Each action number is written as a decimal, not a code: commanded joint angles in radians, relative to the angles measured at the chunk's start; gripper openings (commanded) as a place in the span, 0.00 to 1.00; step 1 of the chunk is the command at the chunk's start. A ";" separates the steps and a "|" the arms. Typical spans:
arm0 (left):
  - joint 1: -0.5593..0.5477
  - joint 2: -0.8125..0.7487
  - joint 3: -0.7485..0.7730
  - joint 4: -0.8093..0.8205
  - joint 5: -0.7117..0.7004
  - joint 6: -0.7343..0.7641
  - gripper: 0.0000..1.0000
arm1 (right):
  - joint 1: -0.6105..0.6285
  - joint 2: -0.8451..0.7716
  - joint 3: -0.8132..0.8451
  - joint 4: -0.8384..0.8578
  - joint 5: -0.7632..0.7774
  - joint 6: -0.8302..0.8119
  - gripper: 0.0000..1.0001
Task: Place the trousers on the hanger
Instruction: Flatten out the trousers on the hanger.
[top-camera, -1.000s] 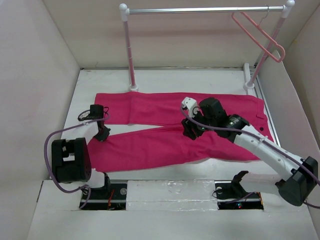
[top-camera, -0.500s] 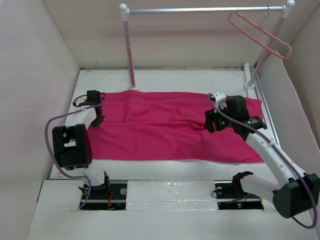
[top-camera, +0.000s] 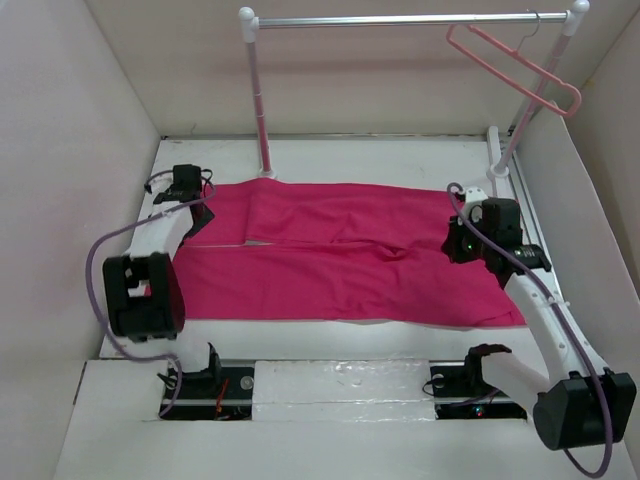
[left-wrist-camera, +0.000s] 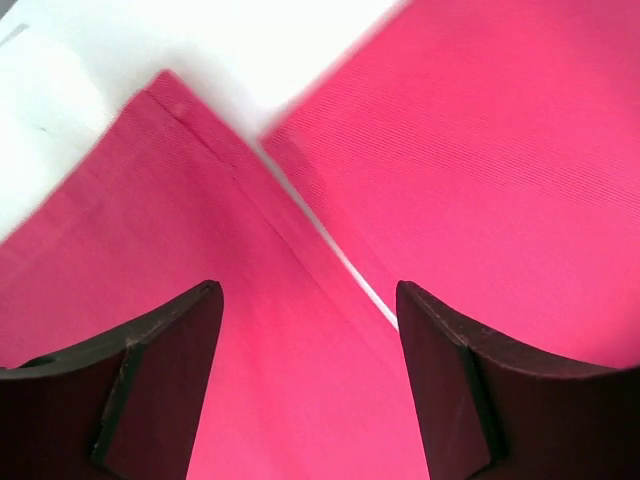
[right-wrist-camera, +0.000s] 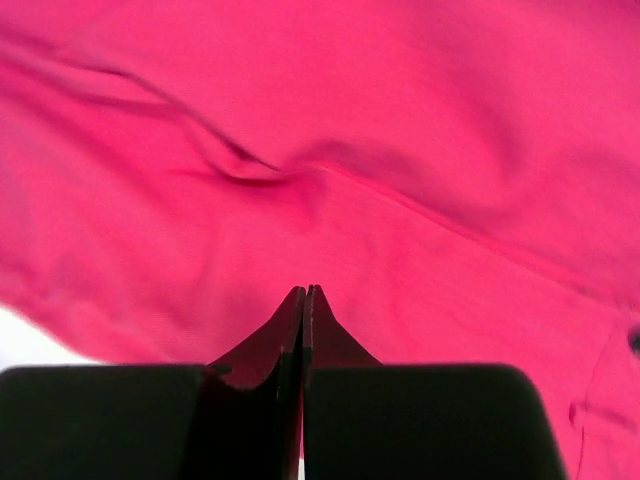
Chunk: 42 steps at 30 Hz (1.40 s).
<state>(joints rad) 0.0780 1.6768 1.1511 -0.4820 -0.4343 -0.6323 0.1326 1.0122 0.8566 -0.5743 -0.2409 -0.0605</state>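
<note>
On the white table (top-camera: 330, 160) the trousers (top-camera: 330, 265) lie flat beneath both claws, the left gripper (left-wrist-camera: 305, 290) spread over the leg hems and the right gripper (right-wrist-camera: 303, 292) pressed together, seemingly empty, near the waist, so flattening seems done and the next move is to fetch the hanger (top-camera: 530, 63) hanging well beyond the right claw.

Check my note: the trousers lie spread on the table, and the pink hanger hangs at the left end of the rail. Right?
Not quite. The hanger hangs at the right end of the rail, as the top external view shows. The trousers do lie spread on the table.
</note>
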 joint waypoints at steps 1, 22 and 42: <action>-0.058 -0.265 -0.020 0.043 0.059 0.006 0.65 | -0.095 -0.052 -0.048 -0.018 0.035 0.051 0.00; -0.152 -0.315 -0.171 0.310 0.516 0.063 0.26 | -0.556 0.348 0.102 0.289 0.015 -0.013 0.57; -0.115 0.527 0.755 0.048 0.321 0.097 0.45 | -0.556 0.997 0.761 0.176 0.066 -0.004 0.63</action>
<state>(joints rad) -0.0372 2.1349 1.7714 -0.3172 -0.0551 -0.5766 -0.4286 1.9892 1.5436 -0.3679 -0.1967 -0.0666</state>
